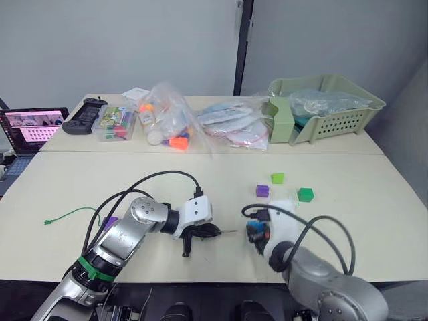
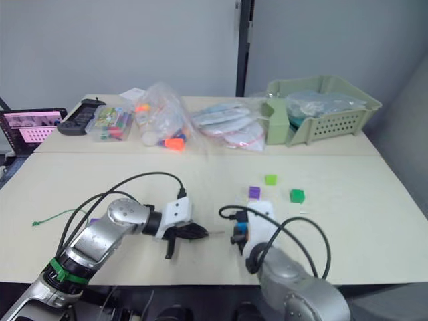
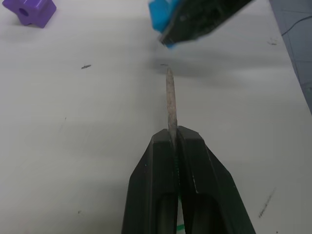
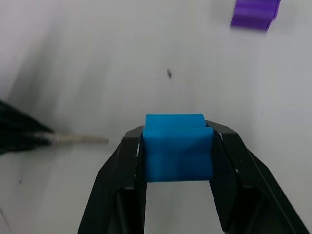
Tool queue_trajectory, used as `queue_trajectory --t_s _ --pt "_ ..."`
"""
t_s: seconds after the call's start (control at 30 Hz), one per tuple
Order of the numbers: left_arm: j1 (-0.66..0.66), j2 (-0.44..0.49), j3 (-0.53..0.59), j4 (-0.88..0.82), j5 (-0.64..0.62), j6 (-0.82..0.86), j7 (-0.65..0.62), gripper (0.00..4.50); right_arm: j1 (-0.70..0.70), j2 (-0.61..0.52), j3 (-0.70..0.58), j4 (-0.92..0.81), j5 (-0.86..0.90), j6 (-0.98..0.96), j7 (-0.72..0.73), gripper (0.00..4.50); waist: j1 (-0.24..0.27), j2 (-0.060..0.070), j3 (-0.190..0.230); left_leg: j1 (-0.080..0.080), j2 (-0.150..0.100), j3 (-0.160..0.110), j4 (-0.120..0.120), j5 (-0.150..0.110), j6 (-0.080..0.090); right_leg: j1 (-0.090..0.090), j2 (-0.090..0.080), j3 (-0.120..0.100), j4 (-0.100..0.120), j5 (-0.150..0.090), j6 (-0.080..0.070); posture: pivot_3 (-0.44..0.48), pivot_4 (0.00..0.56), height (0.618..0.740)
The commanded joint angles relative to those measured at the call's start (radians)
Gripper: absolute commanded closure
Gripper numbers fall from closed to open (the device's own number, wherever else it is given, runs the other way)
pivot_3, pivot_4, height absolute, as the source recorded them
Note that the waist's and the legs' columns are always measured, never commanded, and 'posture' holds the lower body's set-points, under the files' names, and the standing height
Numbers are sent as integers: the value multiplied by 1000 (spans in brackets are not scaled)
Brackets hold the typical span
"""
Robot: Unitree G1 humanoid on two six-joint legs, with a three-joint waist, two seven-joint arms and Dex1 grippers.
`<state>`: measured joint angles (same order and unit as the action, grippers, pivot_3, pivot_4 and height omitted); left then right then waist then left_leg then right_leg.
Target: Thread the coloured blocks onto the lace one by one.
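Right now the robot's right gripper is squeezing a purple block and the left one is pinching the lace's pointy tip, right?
Not quite: the block in the right gripper is the blue block, not purple, as the right wrist view shows. The left gripper does pinch the lace's tip.

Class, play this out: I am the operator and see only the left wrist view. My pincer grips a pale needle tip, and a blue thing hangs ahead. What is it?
Observer: A blue block, clamped in the right pincer.
Operator: Has the tip entered it?
Observer: No. In the right wrist view the needle tip stops short, off to one side of the block.
Operator: I see one purple block. Any other loose blocks?
Observer: Yes. On the table beyond the pincers lie a lime green block and a dark green block, near the purple block.
Operator: Where does the lace trail?
Observer: The lace ends on the table to the robot's left.
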<state>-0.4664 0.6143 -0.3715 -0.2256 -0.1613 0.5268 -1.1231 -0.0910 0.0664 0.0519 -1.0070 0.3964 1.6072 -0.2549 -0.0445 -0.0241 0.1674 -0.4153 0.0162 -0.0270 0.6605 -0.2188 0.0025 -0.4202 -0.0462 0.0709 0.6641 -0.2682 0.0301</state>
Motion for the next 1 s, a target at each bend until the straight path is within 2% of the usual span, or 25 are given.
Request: queue_trajectory --t_s 0.03,0.2,0.27,0.4,0.5,0.6,0.73,0.8,0.9,1.0 --pt "-15 9 20 -46 -17 5 2 4500 -1 -2 12 5 -26 7 18 3310 -2 0 0 0 0 0 0 0 0 0 0 0 0 0 0 0 150 740" --pt "-9 14 22 -62 -20 16 6 4500 -3 -4 12 40 -58 0 48 3310 -1 0 0 0 1 1 0 0 0 0 1 -1 0 0 0 0 150 740" --pt "-7 16 23 -66 -21 20 8 4500 -6 -8 12 43 -68 -4 58 2274 -1 0 0 0 1 1 0 0 0 0 1 0 0 0 0 0 150 740" --pt "-6 22 23 -70 -21 21 8 4500 -23 -25 9 34 -80 -13 92 1009 0 0 0 0 1 1 0 0 0 0 1 0 0 0 0 0 150 740" --pt "-4 27 24 -73 -22 22 7 4500 -73 -88 -47 -12 -64 5 160 19 0 0 0 0 0 1 0 0 0 0 1 0 0 0 0 0 150 740" --pt "0 33 27 -73 -23 18 5 4500 -131 -211 -110 -38 -3 7 282 19 2 0 0 0 0 2 0 0 0 0 1 -1 -1 0 0 0 150 740" --pt "-5 48 38 -73 -31 19 -3 4500 -187 -503 -203 -38 190 -113 636 19 3 0 0 0 0 2 0 0 0 1 1 -1 -1 0 0 0 150 740" --pt "-10 56 41 -81 -41 29 -9 4500 -155 -626 -215 -3 256 -246 819 19 2 0 0 0 0 2 0 0 0 1 2 -2 -2 0 0 0 150 740" --pt "-18 71 48 -102 -66 56 -21 4500 -83 -770 -190 144 276 -511 1112 19 2 -1 1 0 0 2 0 0 0 2 2 -2 -3 0 0 0 150 740" --pt "-20 89 51 -120 -78 72 -31 4500 -106 -871 -19 394 102 -861 1313 19 -2 -2 1 1 0 3 1 0 0 4 2 -1 -3 0 1 0 150 740"
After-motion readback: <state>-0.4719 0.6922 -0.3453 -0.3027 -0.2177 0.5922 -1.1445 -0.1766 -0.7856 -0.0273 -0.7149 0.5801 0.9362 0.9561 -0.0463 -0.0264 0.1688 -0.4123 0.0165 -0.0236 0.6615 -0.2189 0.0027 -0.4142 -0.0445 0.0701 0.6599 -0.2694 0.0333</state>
